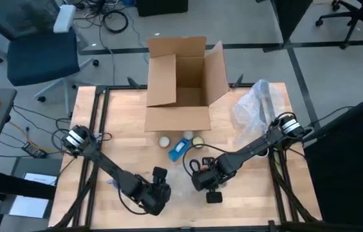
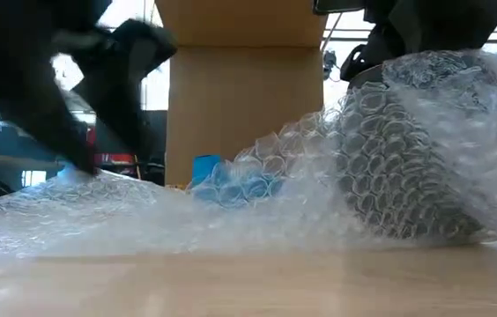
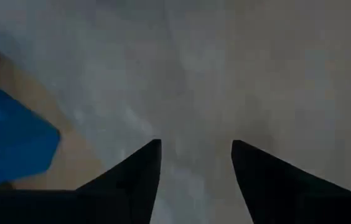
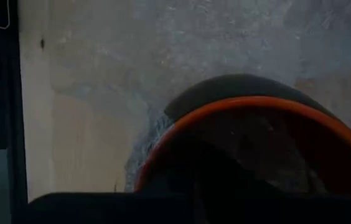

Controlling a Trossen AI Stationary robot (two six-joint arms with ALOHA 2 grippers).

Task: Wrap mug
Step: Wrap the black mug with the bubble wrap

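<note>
At table's near edge, mug (image 2: 416, 167) w/ orange rim sits in bubble wrap (image 2: 257, 198); right gripper (image 1: 208, 182) over it, jaws can't tell. Left gripper (image 3: 195, 163) jaws apart, empty. Cardboard box (image 1: 180, 84) far, open.

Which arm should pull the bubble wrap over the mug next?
Left, probably. The left gripper is open, right over the loose bubble wrap. The right gripper sits at the mug, so it should steady it.

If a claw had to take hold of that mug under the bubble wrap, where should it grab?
Probably the rim, from the open mouth's side: the mug lies tipped over in bubble wrap, and its orange-edged opening faces the right claw.
</note>
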